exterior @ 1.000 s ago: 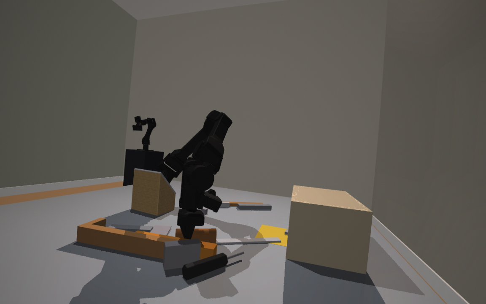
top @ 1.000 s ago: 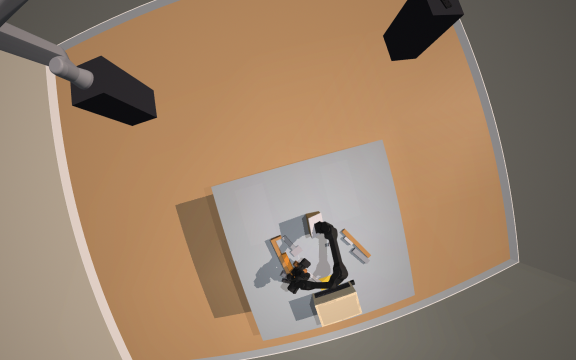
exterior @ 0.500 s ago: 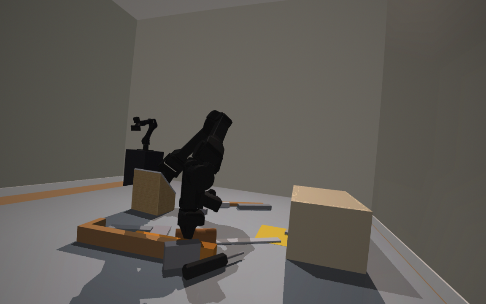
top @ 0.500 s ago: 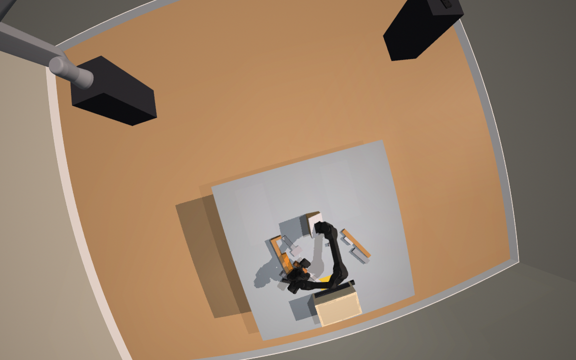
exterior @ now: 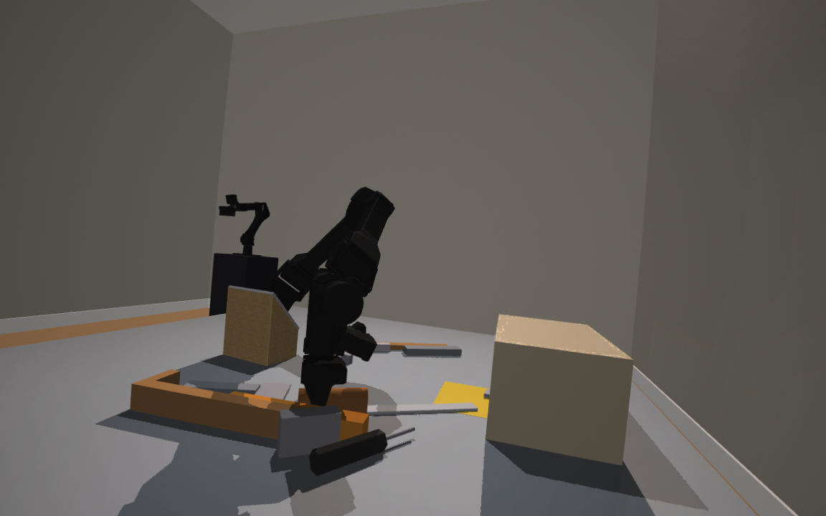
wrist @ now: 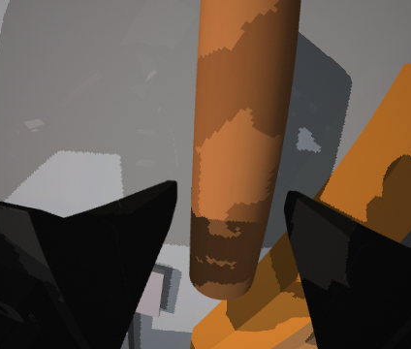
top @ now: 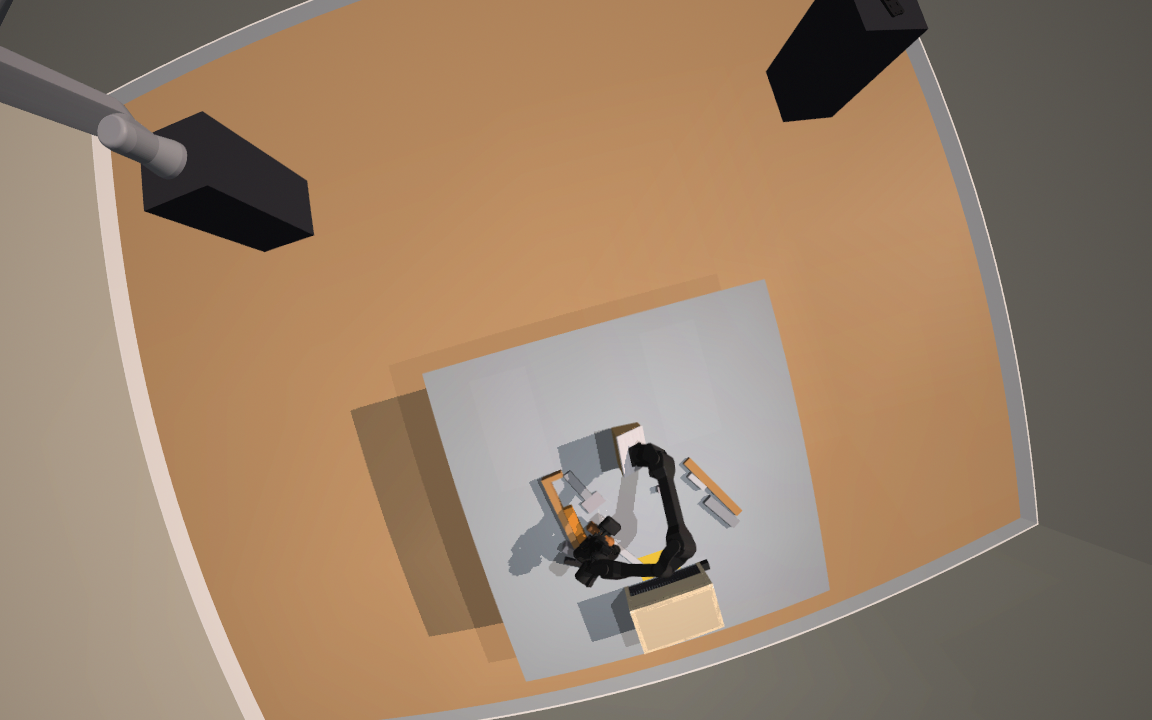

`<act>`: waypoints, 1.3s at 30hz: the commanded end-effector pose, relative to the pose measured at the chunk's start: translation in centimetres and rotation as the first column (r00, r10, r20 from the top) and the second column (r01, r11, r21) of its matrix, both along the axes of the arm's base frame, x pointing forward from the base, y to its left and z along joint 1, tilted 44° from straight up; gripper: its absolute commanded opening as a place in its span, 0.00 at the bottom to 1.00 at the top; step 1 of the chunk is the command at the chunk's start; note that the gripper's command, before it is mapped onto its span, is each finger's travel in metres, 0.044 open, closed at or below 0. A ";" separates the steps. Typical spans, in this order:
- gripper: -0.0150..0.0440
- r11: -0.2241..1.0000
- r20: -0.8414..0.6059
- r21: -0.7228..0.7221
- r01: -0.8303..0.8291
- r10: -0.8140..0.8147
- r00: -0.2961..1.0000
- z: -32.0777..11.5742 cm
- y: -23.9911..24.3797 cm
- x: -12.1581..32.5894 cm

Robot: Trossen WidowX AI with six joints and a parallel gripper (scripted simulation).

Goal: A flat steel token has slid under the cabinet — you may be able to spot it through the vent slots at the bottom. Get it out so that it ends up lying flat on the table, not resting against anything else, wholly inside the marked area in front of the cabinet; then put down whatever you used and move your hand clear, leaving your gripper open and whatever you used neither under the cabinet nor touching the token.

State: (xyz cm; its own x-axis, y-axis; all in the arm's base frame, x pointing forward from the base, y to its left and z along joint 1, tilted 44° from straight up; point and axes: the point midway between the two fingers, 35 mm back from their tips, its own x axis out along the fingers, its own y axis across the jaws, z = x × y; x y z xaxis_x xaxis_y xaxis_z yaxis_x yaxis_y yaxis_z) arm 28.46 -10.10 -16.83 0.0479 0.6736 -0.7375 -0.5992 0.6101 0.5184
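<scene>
My gripper (exterior: 318,403) (wrist: 232,196) is open, its fingers on either side of an orange-brown round handle (exterior: 350,399) (wrist: 235,160), with a gap on each side in the wrist view. A long flat pale blade (exterior: 422,408) runs from the handle towards the cabinet (top: 677,617) (exterior: 557,398); in the exterior view its tip overlaps the near edge of the yellow marked area (top: 650,559) (exterior: 457,393). The arm partly hides that area in the top view. A small grey piece (exterior: 486,395) shows at the cabinet's edge; I cannot tell what it is. I cannot make out the token.
An orange rail (top: 551,488) (exterior: 211,402) lies beside the gripper. A grey block (exterior: 308,434) and a black two-pronged tool (exterior: 348,452) are near its end. A wooden block (exterior: 247,327) stands by the arm. An orange bar (top: 712,486) and a grey bar (top: 720,511) lie across the table.
</scene>
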 end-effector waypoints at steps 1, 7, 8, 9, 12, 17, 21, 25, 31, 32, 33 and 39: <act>0.64 1.000 0.000 0.000 0.000 0.000 1.000 0.0 0.0 0.0; 0.58 1.000 0.000 0.000 0.000 0.000 1.000 0.0 0.0 0.0; 0.56 1.000 0.000 0.000 0.000 0.000 1.000 0.0 0.0 0.0; 0.55 1.000 0.000 0.000 0.000 0.000 1.000 0.0 0.0 0.0; 0.52 1.000 0.000 0.000 0.000 0.000 1.000 0.0 0.0 0.0; 0.46 1.000 0.000 0.000 0.000 0.000 1.000 0.0 0.0 0.0; 0.35 1.000 0.000 0.000 0.000 0.000 1.000 0.0 0.0 0.0; 0.25 1.000 0.000 0.000 0.000 0.000 1.000 0.0 0.0 0.0; 0.25 1.000 -0.002 0.001 0.002 -0.002 1.000 0.4 0.3 0.7; 0.25 1.000 -0.003 0.001 0.002 -0.002 1.000 0.5 0.4 0.9; 0.25 1.000 -0.003 0.002 0.002 -0.002 1.000 0.6 0.5 1.0; 0.25 1.000 -0.005 0.003 0.004 -0.004 1.000 1.1 1.0 2.0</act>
